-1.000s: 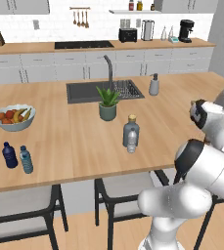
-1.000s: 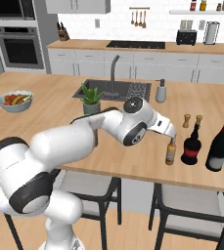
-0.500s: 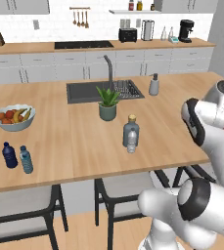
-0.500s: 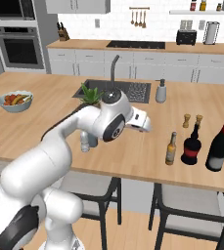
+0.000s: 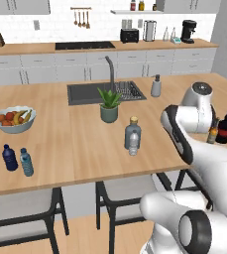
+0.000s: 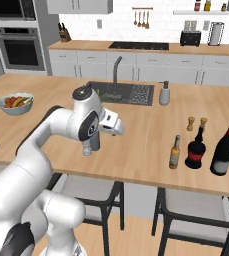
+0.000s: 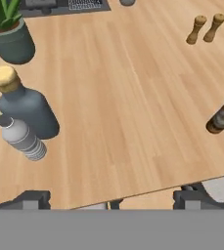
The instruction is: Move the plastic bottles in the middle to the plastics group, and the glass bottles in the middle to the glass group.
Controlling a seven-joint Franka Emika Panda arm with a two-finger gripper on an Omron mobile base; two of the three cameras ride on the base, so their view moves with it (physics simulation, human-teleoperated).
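Wooden island counter (image 7: 133, 97) below the wide-spread, empty fingers (image 7: 34, 199) of the two-finger gripper (image 7: 112, 201). Well off to their right, a dark long-necked wine bottle with red label (image 6: 223, 149), and a slim amber-brown bottle (image 7: 223, 116) already standing near that glass group. Ahead and left of the fingertips, a wide clear greyish bottle with tan stopper (image 7: 28, 114), touching or almost touching a small clear grey-capped plastic bottle (image 7: 23, 139) on its nearer side. Probably time to fetch one of this pair. Swing left with the jaws kept wide, centre on one body only — never straddling both — then close squarely and low, without tipping the neighbour.
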